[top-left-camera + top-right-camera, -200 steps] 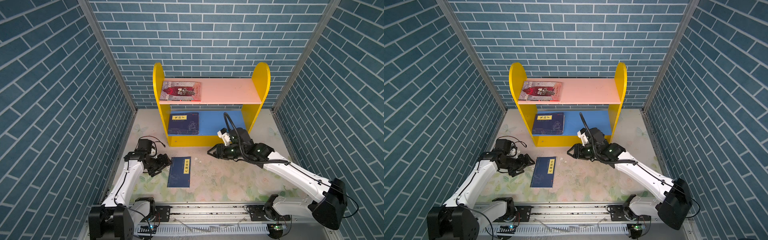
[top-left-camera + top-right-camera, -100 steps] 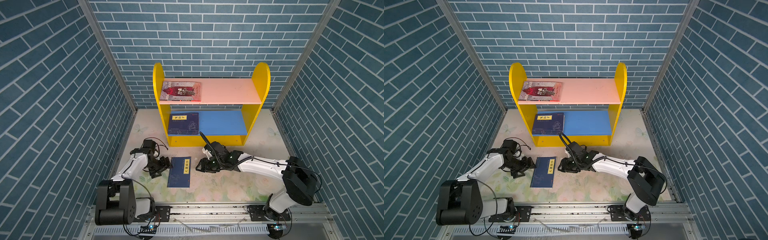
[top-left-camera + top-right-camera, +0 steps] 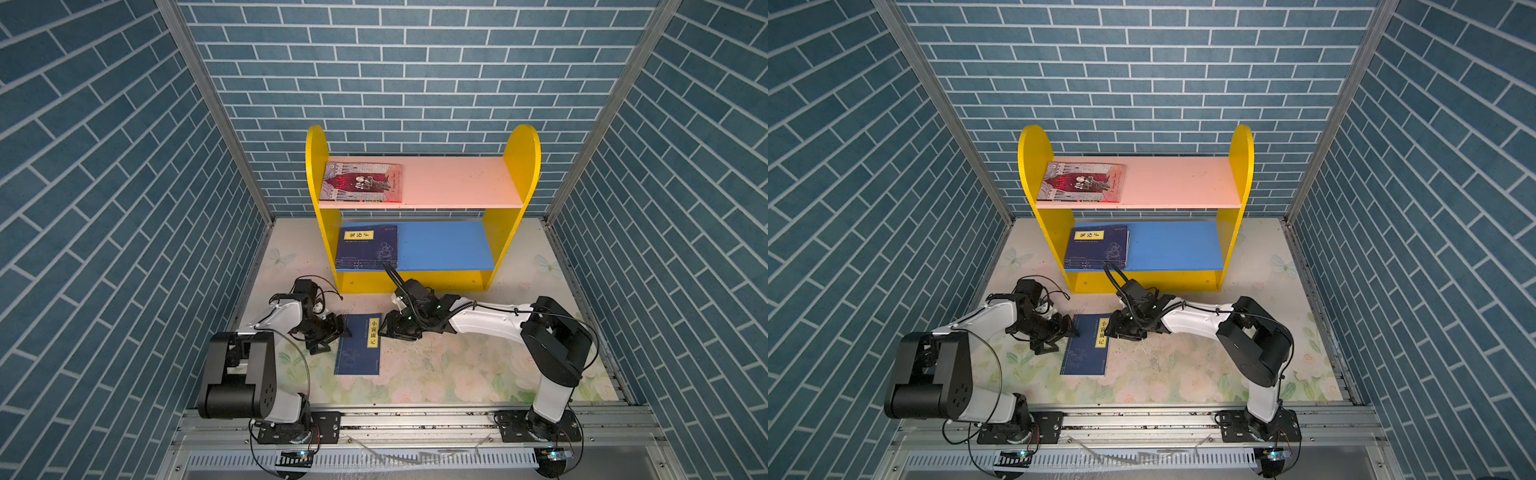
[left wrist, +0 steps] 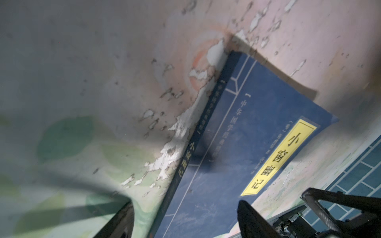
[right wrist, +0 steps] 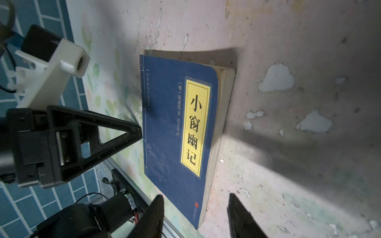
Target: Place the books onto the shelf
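On the table (image 3: 457, 374), just in front of the shelf (image 3: 521, 158), one navy book (image 3: 358, 347) lay flat, cover up, between the two grippers. Its yellow label (image 3: 374, 332) ran along the side nearer the right arm. Both top views agreed on this.

Left gripper (image 3: 332, 340) sat low at the spine side, jaws spread wide, clamping nothing. In the left wrist view the book (image 4: 247, 144) ran diagonally. One finger (image 4: 121, 220) was over bare table and the other over the cover, so the spine fell inside the gap. The right wrist view showed one left fingertip (image 5: 134, 131) right at the spine. Touching or just off it, couldn't tell.

Right gripper (image 3: 390, 330) sat low at the page-edge side, beside the label. Jaws were apart with a narrower gap than the left pair, not pinching anything. In the right wrist view both fingers were over table. The page edge of the book (image 5: 177, 134) lay between them in that view. Height above the cover couldn't be judged.

Shelf contents:
- Red book (image 3: 361, 182) lay flat at the left end of the pink board (image 3: 457, 183).
- Stack (image 3: 366, 247) of navy books lay flat at the left end of the blue board (image 3: 444, 245), against the yellow side. Yellow label was on top, and the number of books in it was unclear.
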{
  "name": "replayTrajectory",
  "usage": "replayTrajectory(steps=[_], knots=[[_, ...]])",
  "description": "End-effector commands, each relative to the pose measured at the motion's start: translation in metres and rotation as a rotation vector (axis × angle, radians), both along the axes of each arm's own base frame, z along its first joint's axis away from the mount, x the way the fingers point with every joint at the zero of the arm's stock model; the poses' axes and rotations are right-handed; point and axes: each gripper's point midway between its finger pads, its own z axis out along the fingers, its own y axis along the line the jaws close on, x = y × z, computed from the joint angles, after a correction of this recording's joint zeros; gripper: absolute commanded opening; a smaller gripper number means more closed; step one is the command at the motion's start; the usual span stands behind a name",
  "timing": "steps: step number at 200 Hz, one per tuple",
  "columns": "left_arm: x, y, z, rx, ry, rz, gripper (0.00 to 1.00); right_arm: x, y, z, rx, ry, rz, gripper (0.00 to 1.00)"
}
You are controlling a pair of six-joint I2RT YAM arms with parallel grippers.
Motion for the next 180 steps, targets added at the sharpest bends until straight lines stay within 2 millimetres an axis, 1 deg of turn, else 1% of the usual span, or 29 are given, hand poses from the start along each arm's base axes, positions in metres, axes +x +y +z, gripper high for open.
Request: replayTrajectory(steps=[1, 25, 54, 60, 72, 84, 86, 91, 112, 131, 149, 180], knots=[[0.001, -0.006, -0.002, -0.025, -0.001, -0.031, 0.8, -0.003, 0.002, -0.012, -0.049, 0.051, -0.005, 0.51], [0.002, -0.016, -0.003, -0.073, -0.004, -0.054, 0.78, -0.003, 0.006, -0.02, -0.056, 0.074, 0.0, 0.51], [0.005, -0.026, 0.0, -0.132, -0.032, -0.072, 0.77, -0.005, 0.001, -0.035, -0.116, 0.11, -0.006, 0.51], [0.004, -0.027, 0.0, -0.139, -0.028, -0.075, 0.75, -0.006, 0.0, -0.037, -0.125, 0.118, -0.009, 0.51], [0.002, -0.03, 0.0, -0.163, -0.03, -0.08, 0.72, -0.007, 0.0, -0.041, -0.126, 0.125, -0.007, 0.51], [0.005, -0.033, 0.005, -0.181, -0.049, -0.074, 0.72, -0.007, 0.002, -0.042, -0.119, 0.131, -0.007, 0.51], [0.0, -0.033, 0.002, -0.184, -0.038, -0.072, 0.71, -0.007, 0.002, -0.042, -0.117, 0.132, -0.006, 0.51], [-0.001, -0.034, 0.002, -0.193, -0.044, -0.075, 0.7, -0.007, 0.003, -0.042, -0.117, 0.133, -0.006, 0.51], [-0.004, -0.039, 0.001, -0.223, -0.042, -0.087, 0.7, -0.008, -0.001, -0.047, -0.147, 0.144, -0.01, 0.51], [-0.003, -0.046, 0.005, -0.267, -0.041, -0.082, 0.7, -0.009, -0.004, -0.053, -0.173, 0.16, -0.014, 0.51], [-0.008, -0.049, 0.004, -0.262, -0.025, -0.111, 0.71, -0.011, -0.008, -0.059, -0.19, 0.17, -0.021, 0.5], [-0.01, -0.047, 0.0, -0.235, -0.027, -0.12, 0.72, -0.014, -0.012, -0.067, -0.213, 0.184, -0.021, 0.5]])
